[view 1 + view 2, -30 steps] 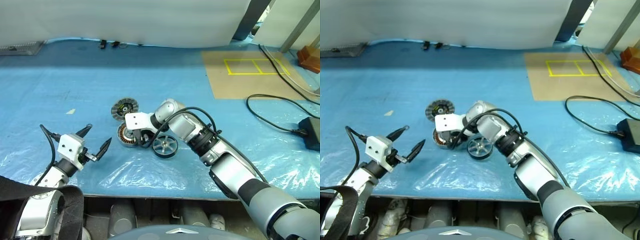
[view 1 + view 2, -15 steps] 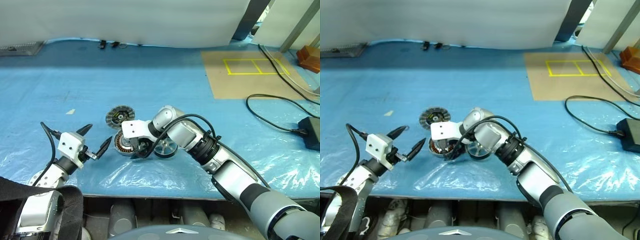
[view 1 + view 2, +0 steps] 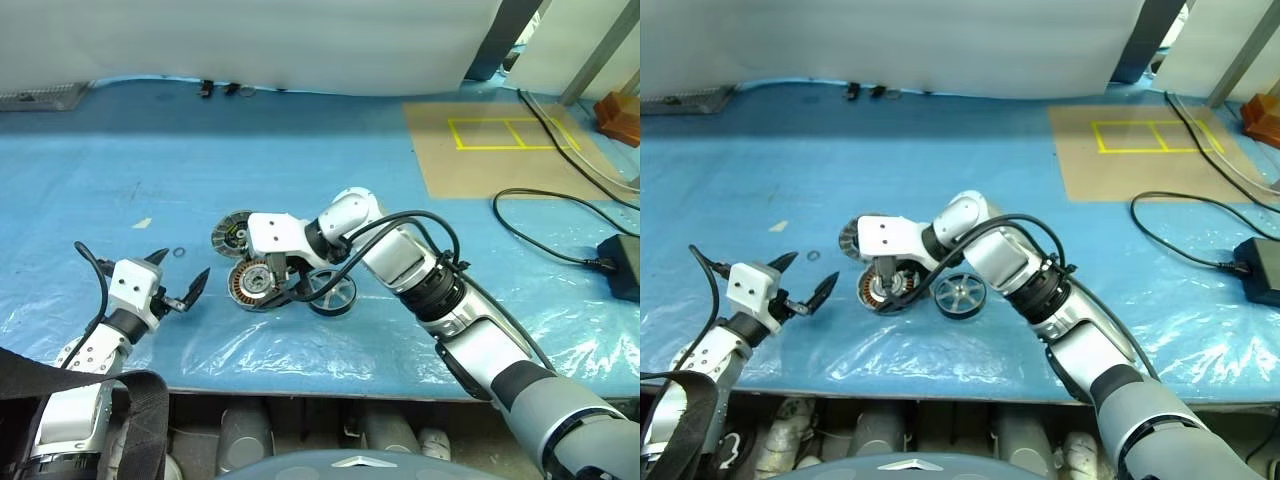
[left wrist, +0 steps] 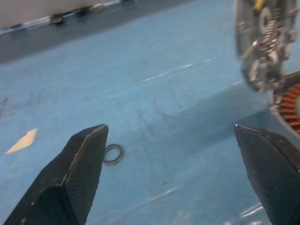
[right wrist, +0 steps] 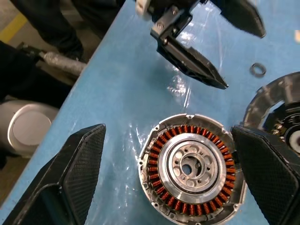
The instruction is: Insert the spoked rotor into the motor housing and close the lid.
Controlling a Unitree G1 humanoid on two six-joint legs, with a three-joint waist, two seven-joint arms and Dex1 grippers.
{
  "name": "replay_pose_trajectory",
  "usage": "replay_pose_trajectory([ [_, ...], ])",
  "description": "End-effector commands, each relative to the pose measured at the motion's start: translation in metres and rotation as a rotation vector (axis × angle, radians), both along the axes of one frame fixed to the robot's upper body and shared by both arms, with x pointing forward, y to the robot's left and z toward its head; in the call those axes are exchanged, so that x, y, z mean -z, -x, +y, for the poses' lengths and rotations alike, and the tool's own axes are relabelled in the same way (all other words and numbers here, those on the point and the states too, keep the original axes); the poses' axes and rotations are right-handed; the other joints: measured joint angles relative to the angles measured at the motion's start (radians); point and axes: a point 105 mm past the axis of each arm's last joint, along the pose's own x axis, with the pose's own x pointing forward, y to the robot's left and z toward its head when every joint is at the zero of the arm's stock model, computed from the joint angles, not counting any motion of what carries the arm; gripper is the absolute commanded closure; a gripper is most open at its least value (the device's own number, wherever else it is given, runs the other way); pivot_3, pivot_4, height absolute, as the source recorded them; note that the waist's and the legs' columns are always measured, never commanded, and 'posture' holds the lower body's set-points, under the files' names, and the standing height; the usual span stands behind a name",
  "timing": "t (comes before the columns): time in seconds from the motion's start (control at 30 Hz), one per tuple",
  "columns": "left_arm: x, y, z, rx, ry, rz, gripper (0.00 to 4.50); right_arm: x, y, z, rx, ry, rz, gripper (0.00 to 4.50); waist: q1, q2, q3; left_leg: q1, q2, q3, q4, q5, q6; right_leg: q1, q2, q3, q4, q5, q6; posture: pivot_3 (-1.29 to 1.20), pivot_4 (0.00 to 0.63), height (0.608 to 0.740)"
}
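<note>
Both jaws open, empty. Right gripper (image 3: 268, 284) hovers over motor housing (image 5: 192, 166); next: grab spoked rotor (image 3: 331, 291) just right, by rim, level.

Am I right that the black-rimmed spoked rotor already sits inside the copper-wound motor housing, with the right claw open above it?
Not quite. The black-rimmed spoked rotor lies on the blue table beside the copper-wound silver motor housing, not inside it. The right wrist view shows the housing holding just its windings and pale centre. The right claw is indeed open above the housing.
</note>
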Motion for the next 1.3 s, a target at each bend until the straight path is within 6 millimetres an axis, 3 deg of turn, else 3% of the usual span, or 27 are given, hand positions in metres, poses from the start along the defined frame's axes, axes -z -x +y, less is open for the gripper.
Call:
replay_pose_trajectory([
  [0.03,-0.004,-0.006,0.018,-0.101,-0.007,-0.012,0.0,-0.017,-0.001,-0.01,-0.001,-0.083,-0.016,0.01,0.001,0.0,0.0,0.0,0.0,0.0,0.0,0.0,0.0,0.0,0.0,0.0,0.0,0.0,0.0,0.0,0.15,0.74],
  [0.17,-0.003,-0.015,0.029,-0.178,0.031,-0.004,0.0,-0.018,-0.003,-0.026,0.038,-0.135,0.029,0.01,0.002,0.0,0.0,0.0,0.0,0.0,0.0,0.0,0.0,0.0,0.0,0.0,0.0,0.0,0.0,0.0,0.15,0.74],
  [0.27,-0.004,-0.026,0.034,-0.225,0.067,-0.003,0.0,-0.012,-0.009,-0.038,0.093,-0.15,0.034,0.59,0.002,-0.001,0.0,0.0,0.0,0.0,0.0,0.0,0.0,0.0,0.0,0.0,0.0,0.0,0.0,0.0,0.15,0.74],
  [0.37,-0.004,-0.034,0.034,-0.233,0.086,0.006,0.0,-0.009,-0.011,-0.041,0.131,-0.164,0.038,1.58,0.0,-0.001,0.0,-0.001,-0.001,0.0,0.001,0.0,0.0,0.0,0.0,0.0,0.0,0.0,0.0,0.0,0.15,0.74],
  [0.67,0.011,-0.052,0.04,-0.286,0.155,0.131,0.0,0.004,-0.017,-0.049,0.215,-0.142,0.028,1.58,0.002,-0.001,0.0,-0.001,-0.001,0.0,0.001,0.002,-0.003,0.0,0.001,0.0,0.0,0.0,0.0,0.0,0.15,0.74],
  [1.1,0.034,-0.046,0.031,-0.26,0.178,0.258,0.0,0.006,-0.02,-0.052,0.241,-0.14,0.021,1.58,0.003,-0.001,0.0,-0.002,-0.001,0.0,0.001,0.002,-0.003,0.0,0.0,0.0,0.0,0.0,0.0,0.0,0.15,0.74],
  [1.2,0.038,-0.043,0.033,-0.271,0.186,0.27,0.59,0.006,-0.021,-0.052,0.241,-0.139,0.017,1.62,0.002,-0.001,0.0,-0.002,-0.001,0.0,0.001,0.002,-0.003,0.0,0.0,0.0,-0.001,0.0,0.0,0.0,0.15,0.74],
  [1.3,0.038,-0.043,0.032,-0.267,0.206,0.268,1.56,0.007,-0.024,-0.054,0.246,-0.135,0.012,1.62,0.001,-0.001,0.0,-0.001,-0.001,0.0,0.001,0.002,-0.003,0.0,0.0,0.0,0.0,0.0,0.0,0.0,0.15,0.74],
])
